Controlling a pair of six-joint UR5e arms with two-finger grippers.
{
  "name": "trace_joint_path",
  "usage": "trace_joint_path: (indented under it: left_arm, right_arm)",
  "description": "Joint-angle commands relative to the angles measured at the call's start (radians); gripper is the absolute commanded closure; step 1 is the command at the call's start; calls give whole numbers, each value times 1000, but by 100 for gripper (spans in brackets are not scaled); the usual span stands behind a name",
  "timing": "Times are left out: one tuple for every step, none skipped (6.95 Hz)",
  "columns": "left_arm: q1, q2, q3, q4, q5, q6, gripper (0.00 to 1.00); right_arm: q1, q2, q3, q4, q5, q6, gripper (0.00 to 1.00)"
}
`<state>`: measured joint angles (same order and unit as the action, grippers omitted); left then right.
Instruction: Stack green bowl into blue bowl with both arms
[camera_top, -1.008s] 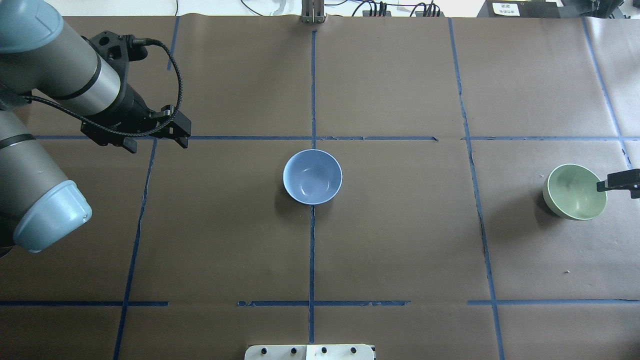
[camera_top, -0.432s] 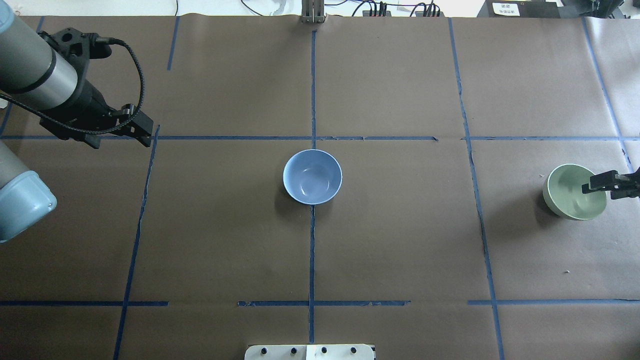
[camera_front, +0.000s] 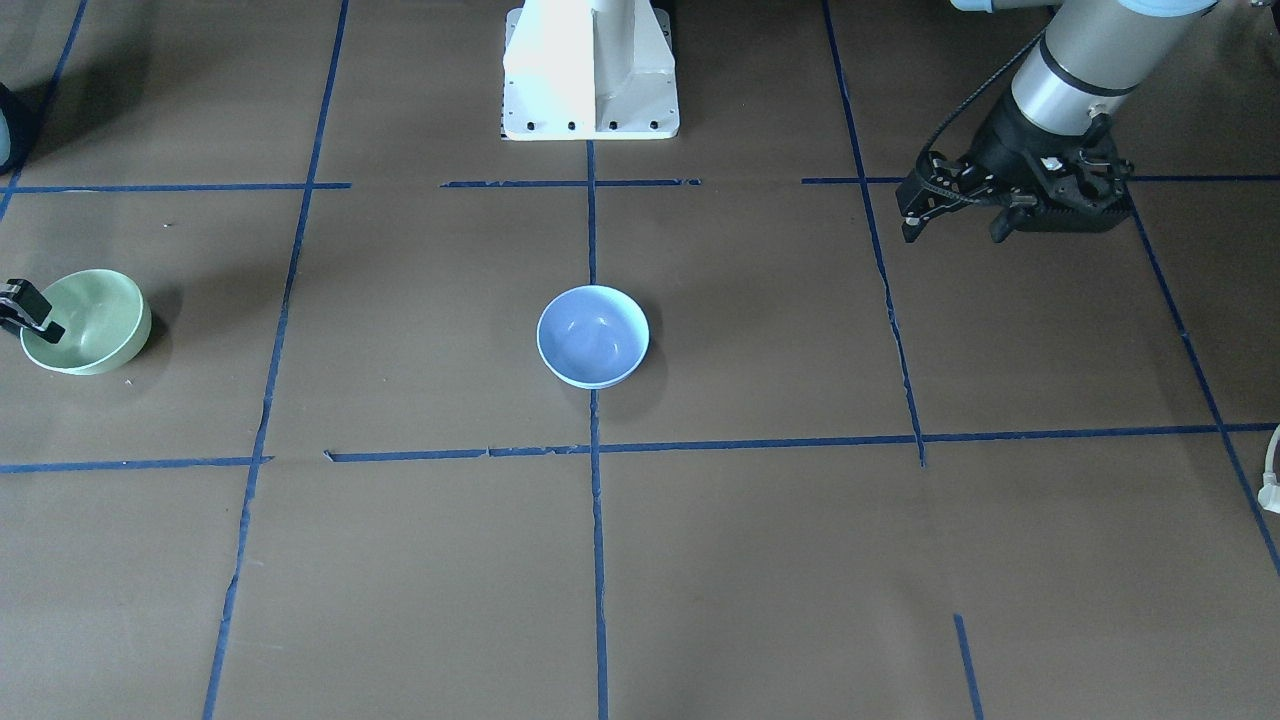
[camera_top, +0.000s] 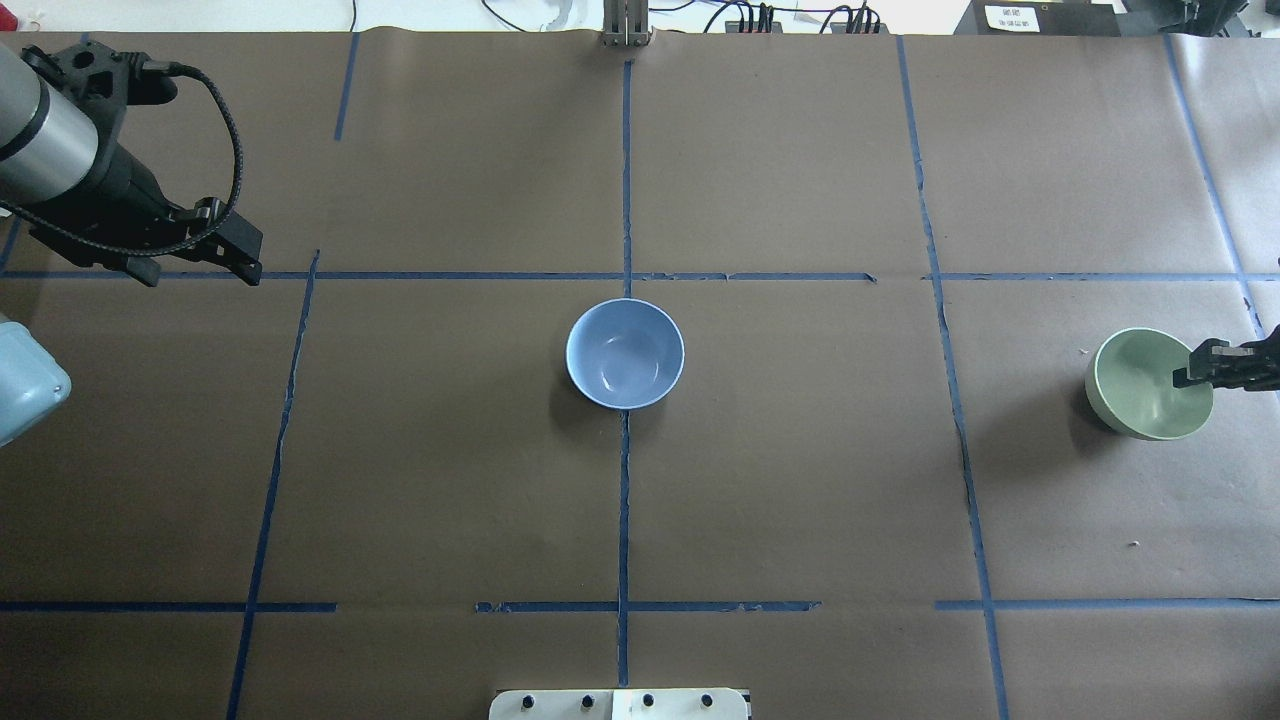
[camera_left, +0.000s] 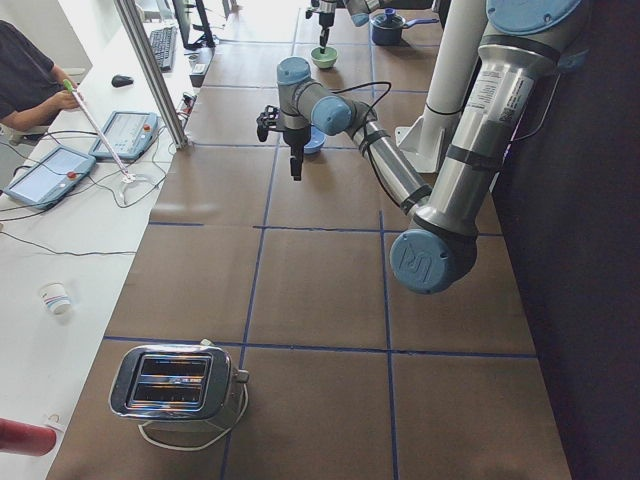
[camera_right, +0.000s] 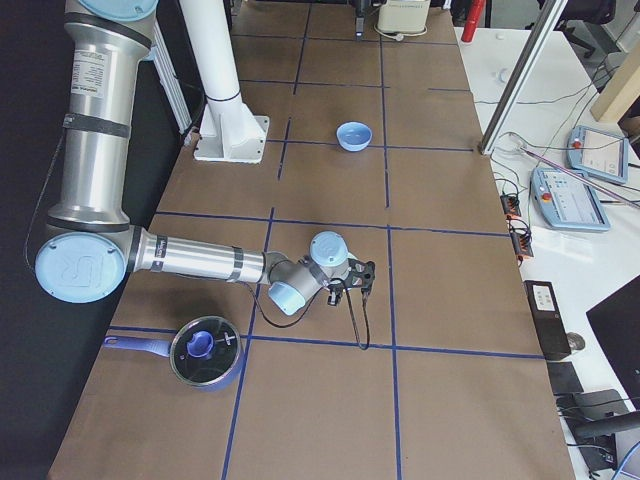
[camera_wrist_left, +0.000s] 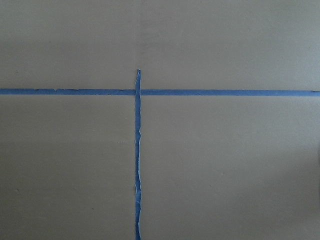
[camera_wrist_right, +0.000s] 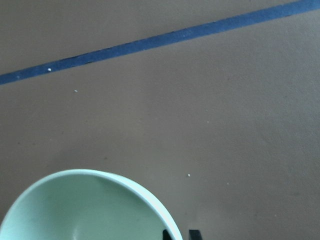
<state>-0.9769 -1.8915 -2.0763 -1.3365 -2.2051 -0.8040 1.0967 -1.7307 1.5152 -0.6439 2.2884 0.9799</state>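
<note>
The green bowl (camera_top: 1140, 385) stands upright at the table's right end; it also shows in the front view (camera_front: 90, 320). My right gripper (camera_top: 1195, 377) comes in from the right edge and is closing on its right rim. In the right wrist view its fingertips (camera_wrist_right: 166, 234) straddle the rim of the green bowl (camera_wrist_right: 85, 210), one inside and one outside. The blue bowl (camera_top: 625, 353) stands upright and empty at the table's centre. My left gripper (camera_top: 200, 268) is open and empty above the tape cross at the far left, well away from both bowls.
The white pedestal base (camera_front: 590, 70) stands behind the blue bowl. A toaster (camera_left: 175, 382) sits at the table's left end. A lidded pot (camera_right: 205, 350) sits near the right arm. An operator (camera_left: 30, 70) sits at a side desk.
My left arm has drawn back to the left, away from the centre. My right gripper moved in over the green bowl's right rim. Neither bowl has moved.
</note>
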Motion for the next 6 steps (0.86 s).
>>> trace_joint_path:
  left_arm:
    - [-14,20,13,-3,7,57,0]
    - [-28,97,13,-6,7,257,0]
    - [-93,164,22,-4,-1,439,0]
    - [-135,219,22,-6,7,550,0]
    - [-193,268,33,-15,4,555,0]
    - [-213,265,45,-18,2,551,0]
  right_arm:
    - [2,-23,107,36,17,79,100]
    - [2,-18,187,30,28,118,100]
    - [-4,-7,251,21,29,194,100]
    - [-17,44,266,20,28,238,100]
    - [-55,139,266,-49,20,249,100]
    - [-73,289,273,-201,16,250,100]
